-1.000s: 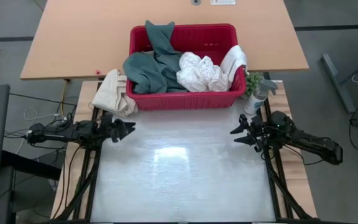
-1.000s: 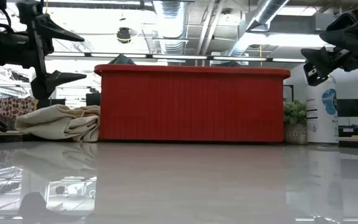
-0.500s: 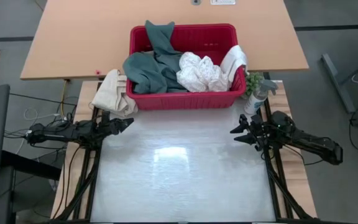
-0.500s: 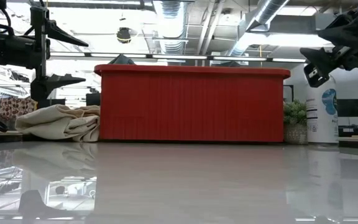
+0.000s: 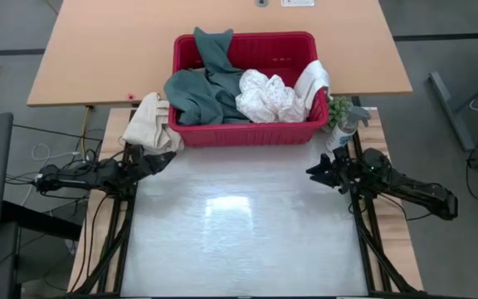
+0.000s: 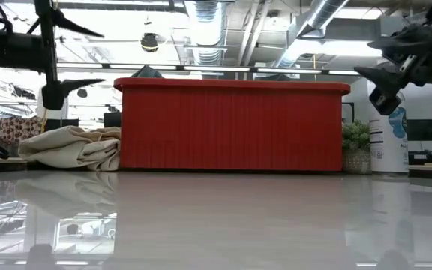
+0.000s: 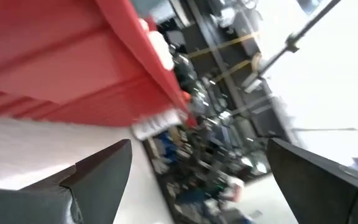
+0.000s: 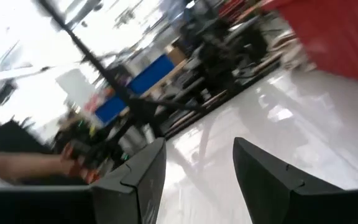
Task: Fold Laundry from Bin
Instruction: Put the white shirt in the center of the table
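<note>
Bin [image 5: 246, 133] — beyond both open grippers

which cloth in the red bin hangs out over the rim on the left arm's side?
The large teal-green garment: it spills over the red plastic bin's rim on that side. The crumpled white textured towel lies inside; the smaller white cloth drapes the opposite end.

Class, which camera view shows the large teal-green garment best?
The high view: the large teal-green garment shows whole, draped over the rectangular red plastic basket's left side. The low view shows only a dark tip above the rim, probably the garment. Neither wrist view shows it.
</note>
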